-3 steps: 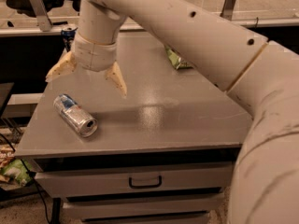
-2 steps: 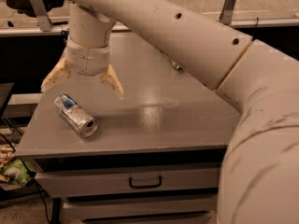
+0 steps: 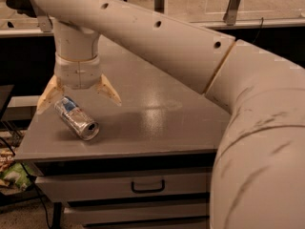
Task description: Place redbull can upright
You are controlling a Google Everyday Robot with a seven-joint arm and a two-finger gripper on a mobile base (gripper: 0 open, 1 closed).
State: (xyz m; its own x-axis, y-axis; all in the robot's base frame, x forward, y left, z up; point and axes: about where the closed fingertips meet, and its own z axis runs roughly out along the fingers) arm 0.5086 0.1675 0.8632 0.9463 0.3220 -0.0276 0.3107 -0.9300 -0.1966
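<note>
The redbull can [image 3: 76, 118], slim and silver with blue and red markings, lies on its side near the front left of the grey table top [image 3: 157, 118], its shiny end facing front right. My gripper [image 3: 78, 99] hangs open just above the can's far end, its two tan fingers [image 3: 108, 90] spread wide, one on each side of the can. The fingers do not touch the can.
The table's left edge [image 3: 33, 123] and front edge are close to the can. A drawer with a dark handle [image 3: 147, 187] sits below the top. My large arm [image 3: 214, 66] covers the right and back of the table. A green bag [image 3: 16, 175] lies on the floor at left.
My gripper has moved left and down, from above and behind the can to straddling its far end. The can has not moved.
</note>
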